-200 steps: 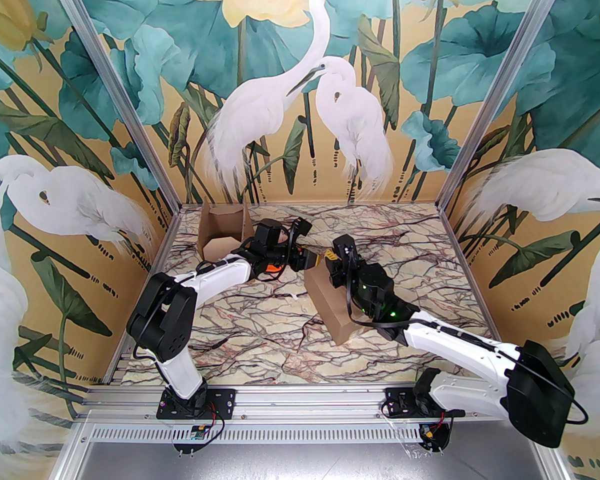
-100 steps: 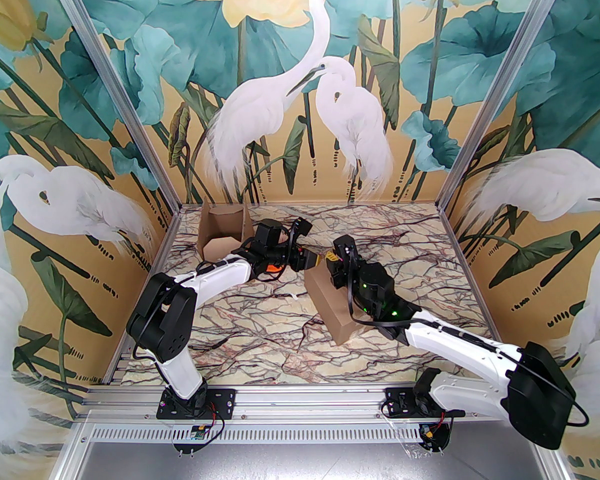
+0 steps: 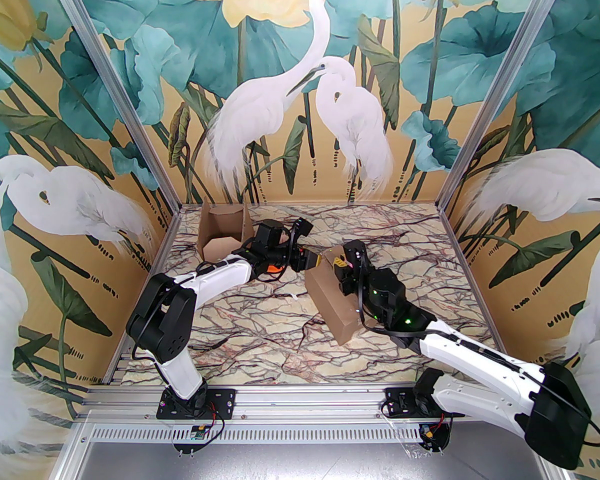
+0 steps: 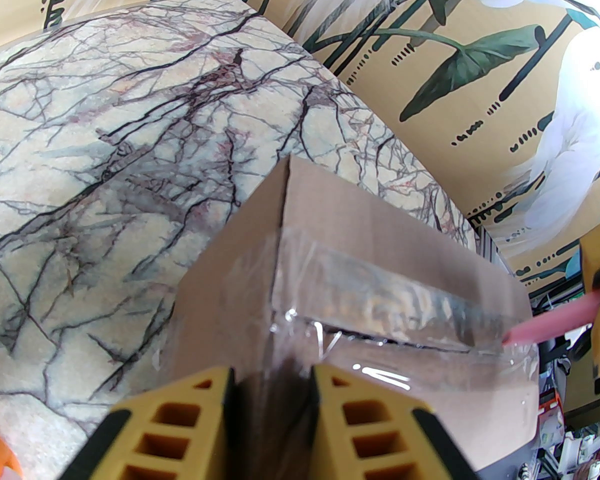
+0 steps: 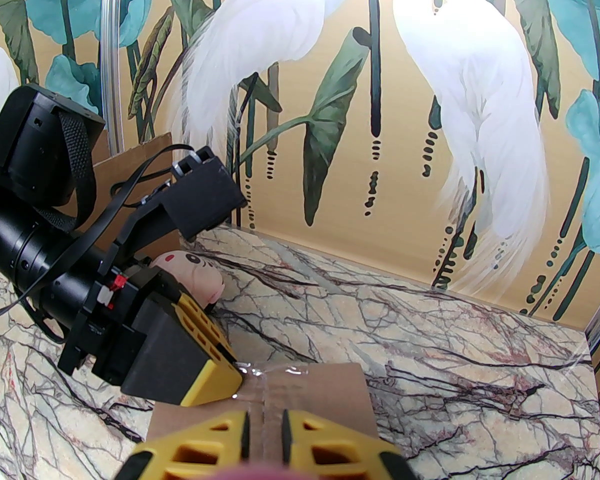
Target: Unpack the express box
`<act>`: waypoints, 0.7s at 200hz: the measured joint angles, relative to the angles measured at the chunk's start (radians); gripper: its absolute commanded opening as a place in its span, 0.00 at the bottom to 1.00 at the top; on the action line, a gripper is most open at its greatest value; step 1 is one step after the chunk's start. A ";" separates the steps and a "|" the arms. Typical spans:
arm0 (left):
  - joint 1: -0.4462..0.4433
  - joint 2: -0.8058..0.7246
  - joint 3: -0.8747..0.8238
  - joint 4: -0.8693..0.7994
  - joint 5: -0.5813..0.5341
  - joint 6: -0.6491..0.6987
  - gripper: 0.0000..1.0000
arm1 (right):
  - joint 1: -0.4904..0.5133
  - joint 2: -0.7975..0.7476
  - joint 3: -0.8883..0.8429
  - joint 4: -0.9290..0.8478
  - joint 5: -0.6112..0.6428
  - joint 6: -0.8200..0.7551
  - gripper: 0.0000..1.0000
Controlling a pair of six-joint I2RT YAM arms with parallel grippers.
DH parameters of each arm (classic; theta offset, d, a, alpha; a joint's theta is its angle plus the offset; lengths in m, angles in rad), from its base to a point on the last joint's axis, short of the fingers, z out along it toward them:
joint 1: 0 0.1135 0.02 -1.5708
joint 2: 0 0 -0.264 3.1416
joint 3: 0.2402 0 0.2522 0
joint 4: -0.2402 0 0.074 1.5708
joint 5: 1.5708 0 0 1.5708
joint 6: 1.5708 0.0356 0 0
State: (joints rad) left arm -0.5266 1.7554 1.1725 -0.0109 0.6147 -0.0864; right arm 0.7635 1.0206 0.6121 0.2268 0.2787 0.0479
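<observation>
The express box [image 3: 330,303], plain brown cardboard, lies slantwise in the middle of the marble table [image 3: 260,333]. Clear tape [image 4: 380,283] runs along its top seam, and a dark slit shows in the seam. My left gripper [image 3: 314,259] is at the box's far end, its yellow fingers [image 4: 215,418] closed narrowly on the end edge. Over the box top, my right gripper [image 3: 341,267] is shut on a pink stick [image 4: 550,323]. The stick's tip rests on the tape toward the seam's near end.
An open cardboard box [image 3: 222,233] stands at the back left corner. A pink plush toy [image 5: 195,270] lies behind my left wrist, and something orange [image 3: 271,268] sits under it. Painted walls close in the table on three sides.
My right arm has drawn back toward the near right, carrying the pink stick along the box's taped seam. The left arm and the box have stayed in place.
</observation>
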 measured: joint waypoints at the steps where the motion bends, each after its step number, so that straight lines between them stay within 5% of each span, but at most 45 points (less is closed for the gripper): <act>1: 0.000 0.000 0.000 0.000 0.000 0.000 0.27 | 0.000 -0.001 0.000 -0.001 0.000 0.002 0.00; 140: -0.011 -0.003 0.008 -0.021 0.000 -0.019 0.26 | 0.003 -0.282 -0.083 -0.216 0.006 0.130 0.00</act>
State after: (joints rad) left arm -0.5381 1.7527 1.1805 -0.0319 0.6147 -0.1055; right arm 0.7666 0.7387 0.5289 0.0113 0.2844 0.1780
